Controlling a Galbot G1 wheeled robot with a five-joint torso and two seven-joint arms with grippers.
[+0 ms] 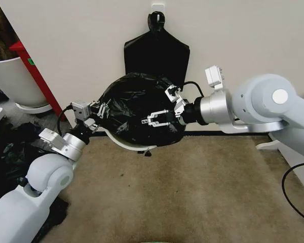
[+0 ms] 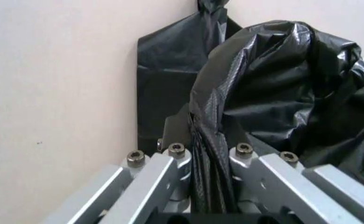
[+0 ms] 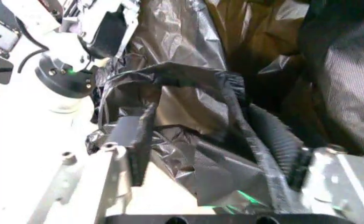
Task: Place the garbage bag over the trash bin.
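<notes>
In the head view, the garbage bag [image 1: 137, 109] balloons as a glossy black, wrinkled mass over the trash bin [image 1: 122, 141], of which a curved off-white rim shows under the bag's lower left side, standing on the tan carpet [image 1: 192, 192], close to the cream wall [image 1: 81, 40]. The left gripper [image 1: 100, 112] reaches in from the lower left and meets the bag's left side, its fingers closed on the film. The right gripper [image 1: 159, 119] comes from the right across the bag's front, its linked fingers lying against the plastic and spread within its folds. Behind the bag, a flat black bag bundle [image 1: 157, 53] hangs on the wall from a knotted loop at a white hook [image 1: 157, 7]. A big white round tub [image 1: 12, 81] stands at the carpet's left edge beside a red frame [image 1: 38, 76], with a heap of black bags [image 1: 10, 147] below it. In the left wrist view, the left gripper [image 2: 210, 161] has a bunched fold of the garbage bag [image 2: 294, 88] pinched tight between its two metal fingers [image 2: 163, 172], with the hanging bundle [image 2: 166, 70] flat on the wall beyond. In the right wrist view, the right gripper [image 3: 213, 149] stands with its fingers [image 3: 132, 144] parted, a band of the garbage bag [image 3: 188, 107] running between them; the left gripper [image 3: 103, 28] sits farther off at the bag's other side.
</notes>
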